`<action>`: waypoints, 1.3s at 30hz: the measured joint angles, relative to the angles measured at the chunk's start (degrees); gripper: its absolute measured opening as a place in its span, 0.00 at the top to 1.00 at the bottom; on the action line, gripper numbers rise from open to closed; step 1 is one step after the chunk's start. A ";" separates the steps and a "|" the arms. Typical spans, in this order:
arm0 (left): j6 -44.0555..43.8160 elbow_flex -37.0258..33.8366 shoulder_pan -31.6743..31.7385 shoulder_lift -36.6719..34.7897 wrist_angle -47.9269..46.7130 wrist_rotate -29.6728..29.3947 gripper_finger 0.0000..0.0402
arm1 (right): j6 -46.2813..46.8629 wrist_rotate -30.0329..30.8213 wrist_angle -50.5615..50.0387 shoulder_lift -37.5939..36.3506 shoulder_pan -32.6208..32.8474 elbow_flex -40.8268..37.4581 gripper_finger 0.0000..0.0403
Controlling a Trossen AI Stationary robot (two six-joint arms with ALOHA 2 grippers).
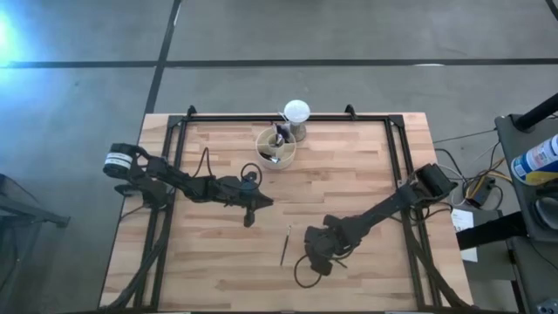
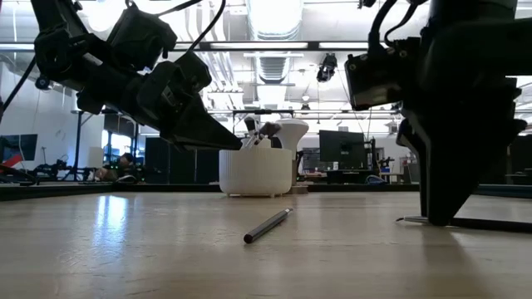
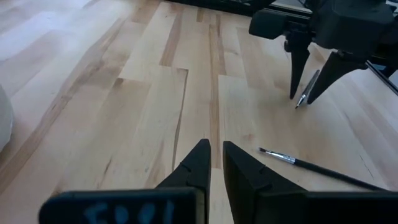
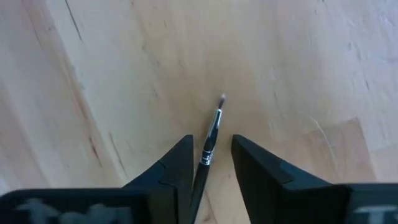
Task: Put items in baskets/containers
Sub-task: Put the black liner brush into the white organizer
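Between the spread right claw (image 4: 210,163) fingers, a brush (image 4: 211,134) (flat on table), unpinched.

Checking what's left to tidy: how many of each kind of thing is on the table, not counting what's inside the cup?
Loose brushes: 2
Cup: 1
White ball: 1
Total: 4

Bare table (image 1: 366,166) between the two loose brushes.
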 joint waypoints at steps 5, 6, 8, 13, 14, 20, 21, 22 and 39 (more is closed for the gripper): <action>-1.31 -0.02 0.00 0.00 -0.46 0.02 0.91 | -2.35 0.17 -0.43 0.48 -0.02 -0.05 0.85; -1.33 -0.02 0.00 0.00 -0.45 0.02 0.91 | -2.86 0.16 -0.46 0.43 -0.02 -0.08 0.87; -1.47 -0.02 0.00 0.00 -0.44 0.02 0.91 | -3.79 0.36 -0.65 0.22 -0.02 -0.09 0.93; -0.81 -0.03 0.00 0.01 -0.44 -1.04 0.91 | -7.52 0.37 -1.98 -0.94 -0.04 -0.11 0.96; -0.04 -0.09 0.00 0.00 -0.40 -1.81 0.91 | -8.24 0.23 -2.95 -1.46 -0.25 -0.15 0.96; 3.11 -1.57 0.64 0.07 0.88 -4.93 0.91 | -15.73 4.64 -6.85 -7.27 -0.74 -0.90 0.97; 3.78 -2.29 0.77 0.07 2.11 -4.97 0.91 | -16.98 6.47 -6.61 -8.61 -0.74 -1.45 0.97; 4.35 -3.07 0.90 0.07 3.79 -5.00 0.91 | -18.34 8.34 -5.67 -10.08 -0.76 -2.35 0.97; 6.17 -12.35 1.62 0.04 29.81 -7.02 0.97 | -52.14 12.24 62.07 -31.53 -15.31 -31.25 0.97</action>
